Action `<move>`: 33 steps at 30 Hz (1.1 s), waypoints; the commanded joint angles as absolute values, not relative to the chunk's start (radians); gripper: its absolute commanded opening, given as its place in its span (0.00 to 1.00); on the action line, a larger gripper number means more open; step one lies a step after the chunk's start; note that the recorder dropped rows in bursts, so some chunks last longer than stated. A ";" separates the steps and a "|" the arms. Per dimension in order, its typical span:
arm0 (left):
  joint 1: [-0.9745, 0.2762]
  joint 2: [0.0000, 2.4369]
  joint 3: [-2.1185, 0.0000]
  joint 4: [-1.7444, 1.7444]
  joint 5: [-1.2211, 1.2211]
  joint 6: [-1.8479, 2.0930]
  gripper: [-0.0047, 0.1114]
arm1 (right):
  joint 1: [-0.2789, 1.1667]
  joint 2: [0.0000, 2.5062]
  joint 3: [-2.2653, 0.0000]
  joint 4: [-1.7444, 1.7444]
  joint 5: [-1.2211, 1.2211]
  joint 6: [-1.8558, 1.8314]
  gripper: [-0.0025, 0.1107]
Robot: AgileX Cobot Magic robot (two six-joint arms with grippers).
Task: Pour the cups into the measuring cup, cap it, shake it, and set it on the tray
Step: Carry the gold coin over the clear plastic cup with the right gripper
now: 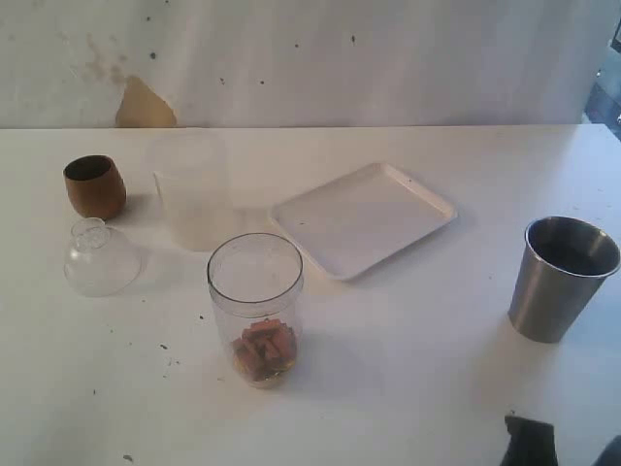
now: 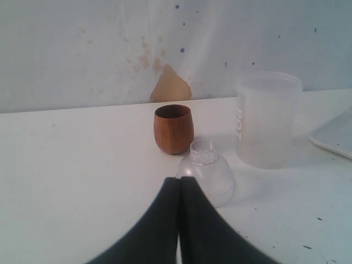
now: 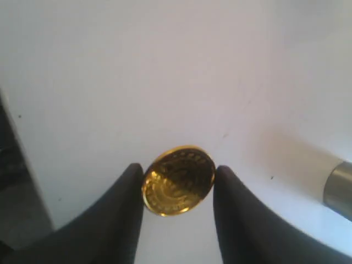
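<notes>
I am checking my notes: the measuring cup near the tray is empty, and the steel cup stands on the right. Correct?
Not empty: the measuring cup holds orange-brown pieces at its bottom, as the exterior view shows. The rest is right.

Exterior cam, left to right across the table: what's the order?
wooden cup → frosted cup → measuring cup → tray → steel tumbler. Dome lid left out: it shares the wooden cup's span.
</notes>
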State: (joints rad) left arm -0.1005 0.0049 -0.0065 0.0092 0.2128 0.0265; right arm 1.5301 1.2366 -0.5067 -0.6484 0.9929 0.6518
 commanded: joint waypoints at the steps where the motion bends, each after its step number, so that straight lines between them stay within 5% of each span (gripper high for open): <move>1: -0.106 0.000 0.000 0.000 0.204 0.024 0.04 | 1.403 1.150 -0.567 -0.714 1.015 0.621 0.02; 11: -0.106 0.000 0.000 0.000 0.204 0.024 0.04 | 1.048 1.111 -0.865 -0.651 0.739 0.306 0.02; 16: -0.106 0.000 0.000 0.000 0.204 0.024 0.04 | 0.828 1.357 -1.119 -0.161 0.605 -0.120 0.02; 33: -0.106 0.000 0.000 0.000 0.204 0.024 0.04 | 0.625 1.647 -1.342 0.281 0.792 -0.230 0.02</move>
